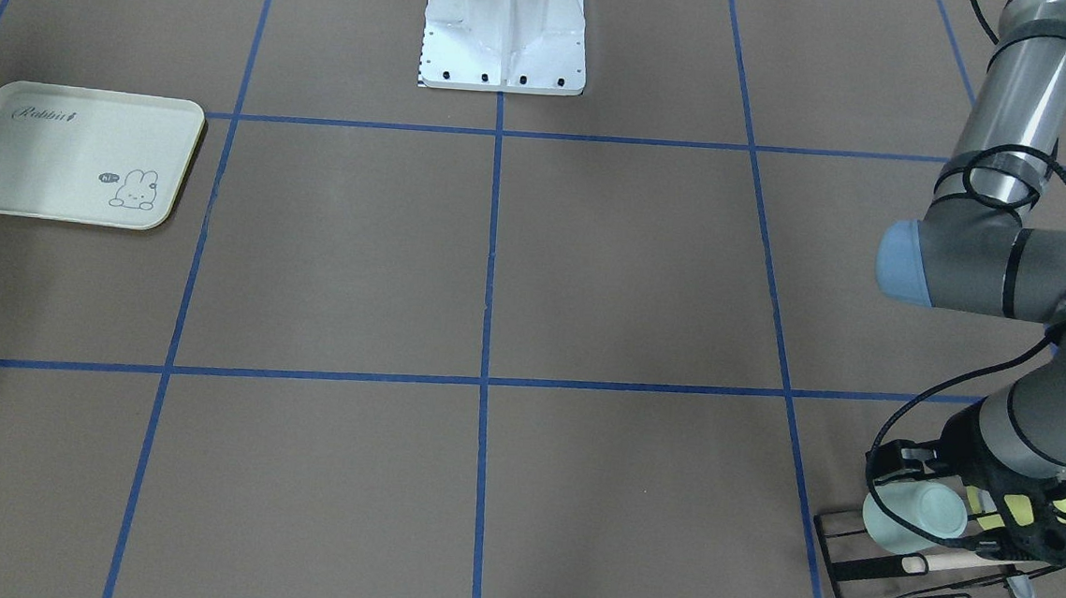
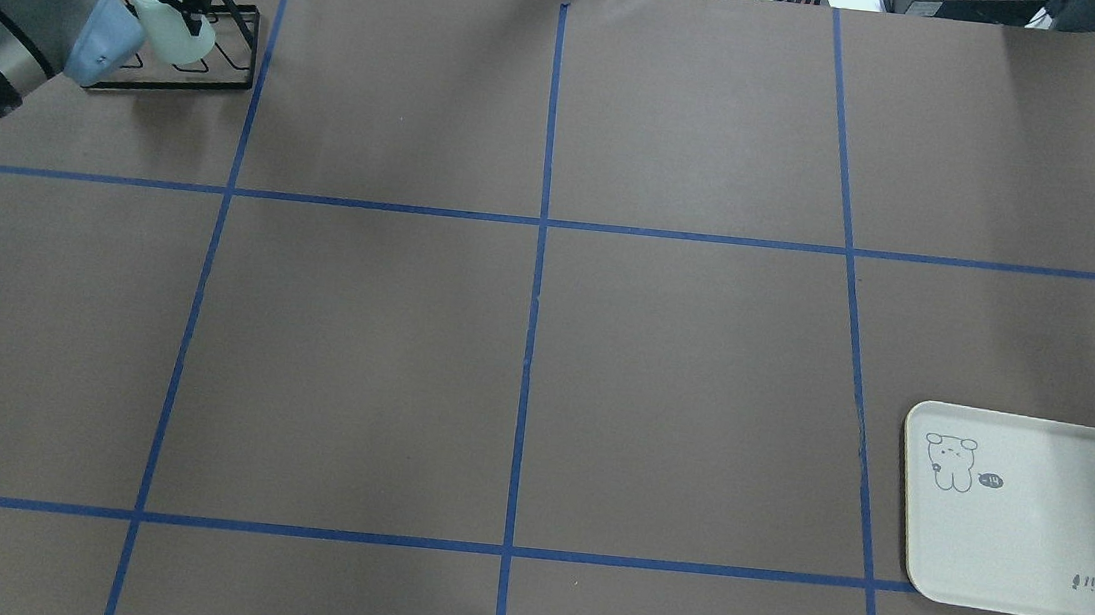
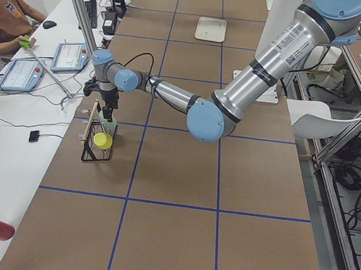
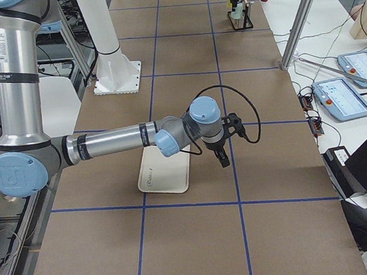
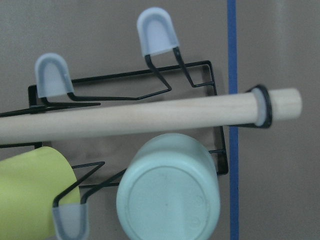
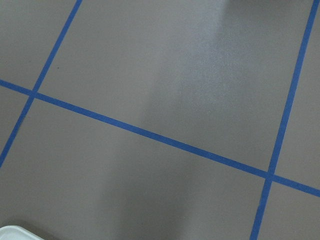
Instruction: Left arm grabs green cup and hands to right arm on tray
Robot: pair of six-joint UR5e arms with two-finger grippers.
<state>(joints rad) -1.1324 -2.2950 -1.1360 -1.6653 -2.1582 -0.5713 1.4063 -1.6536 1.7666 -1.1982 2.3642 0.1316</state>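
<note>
The pale green cup (image 1: 912, 518) rests tilted on a black wire rack (image 1: 861, 573) at the table's far left corner, its base facing the left wrist camera (image 5: 169, 200). My left gripper (image 1: 1037, 536) hangs over the rack just beside the cup. Its fingers do not show in the wrist view, but it is open. The cream Rabbit tray (image 2: 1039, 526) lies flat and bare on the right side. My right gripper (image 4: 222, 156) shows in the exterior right view, low beside the tray (image 4: 164, 173). I cannot tell its state.
A yellow-green cup (image 5: 30, 190) sits on the rack next to the green one, partly behind the left gripper (image 1: 1016, 506). A wooden dowel (image 5: 130, 117) runs across the rack's top. The robot's white base plate (image 1: 503, 53) stands at the table's near middle edge.
</note>
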